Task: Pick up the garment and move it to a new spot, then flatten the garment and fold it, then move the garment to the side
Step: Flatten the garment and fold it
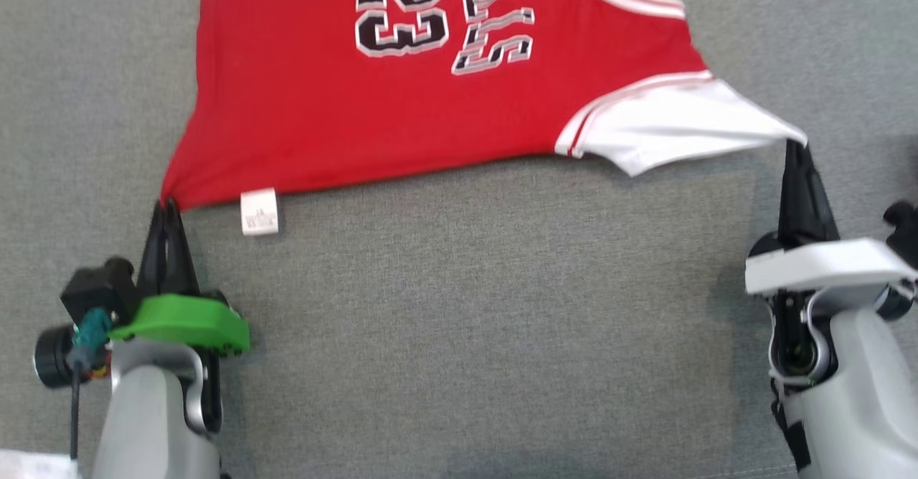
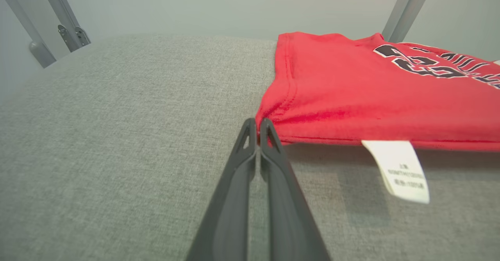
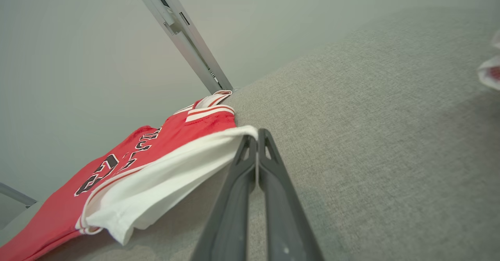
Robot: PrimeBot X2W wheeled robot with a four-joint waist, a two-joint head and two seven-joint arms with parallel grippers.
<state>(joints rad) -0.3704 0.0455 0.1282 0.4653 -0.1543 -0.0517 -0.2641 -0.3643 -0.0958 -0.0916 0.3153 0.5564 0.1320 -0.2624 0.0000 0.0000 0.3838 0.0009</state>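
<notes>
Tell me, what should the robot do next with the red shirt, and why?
Probably lift both grippers together, gently. The left gripper is shut on the hem corner of the red shirt and the right gripper on its white sleeve tip, so both near corners are held and the rest lies on the grey cloth, ready to carry or fold.

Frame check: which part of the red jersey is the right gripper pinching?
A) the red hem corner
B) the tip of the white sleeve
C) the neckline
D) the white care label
B: the right gripper is closed on the pointed tip of the white sleeve of the jersey, while the left gripper pinches the red hem corner beside the care label.
</notes>
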